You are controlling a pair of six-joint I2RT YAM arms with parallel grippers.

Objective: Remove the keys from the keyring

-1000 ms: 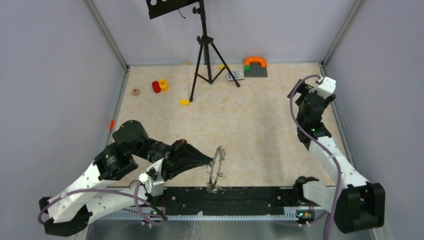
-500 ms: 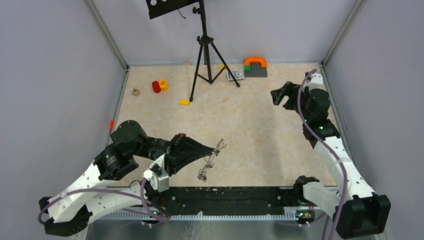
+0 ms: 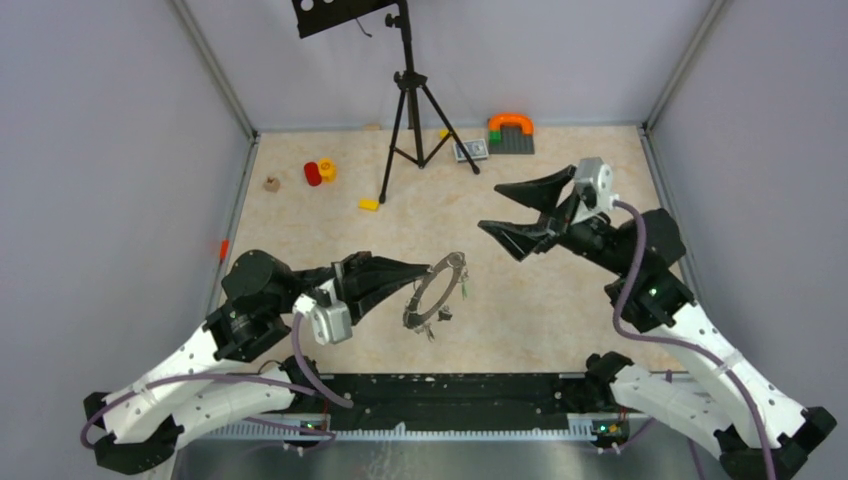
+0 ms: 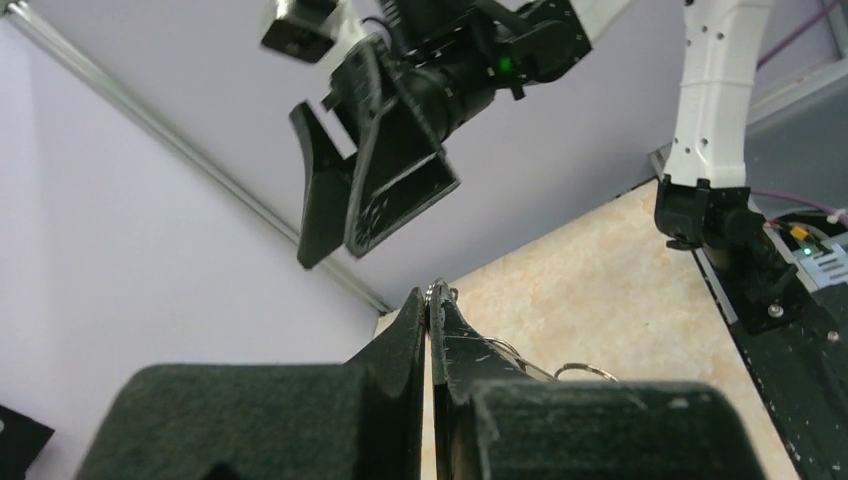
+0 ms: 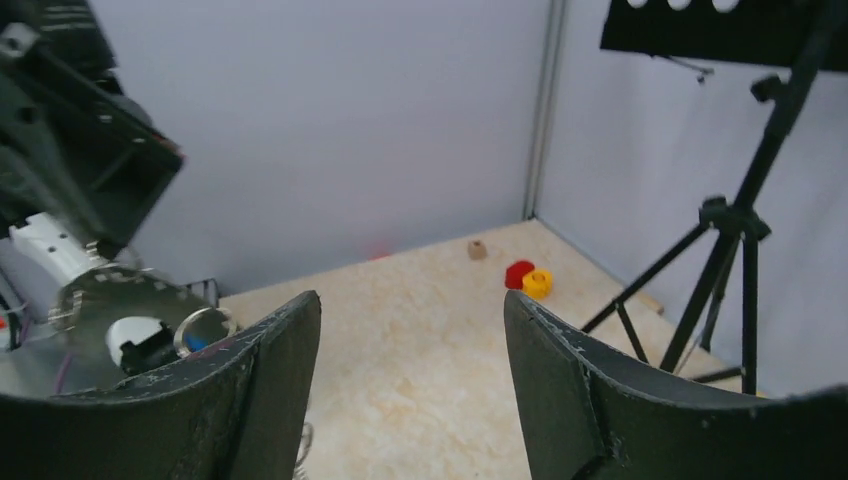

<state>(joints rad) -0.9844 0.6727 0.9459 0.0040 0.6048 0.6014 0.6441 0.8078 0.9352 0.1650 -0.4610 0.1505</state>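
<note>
You are pinching the keyring (image 3: 450, 262) rim between the left gripper's (image 3: 427, 270) pressed-together fingers, above the table (image 3: 540, 310). The right gripper (image 3: 490, 207) is hovering spread. Hold steady, presenting the dangling keys (image 3: 441, 317).

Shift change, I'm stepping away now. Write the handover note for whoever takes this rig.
Left gripper: shut on the keyring, holding it tilted above the table.
Right gripper: open, facing the keyring, apart from it.
Keys: hanging at the keyring's lower end.
Done: keyring lifted and presented.
Left: no loose key in view, so all removal is to do.
</note>
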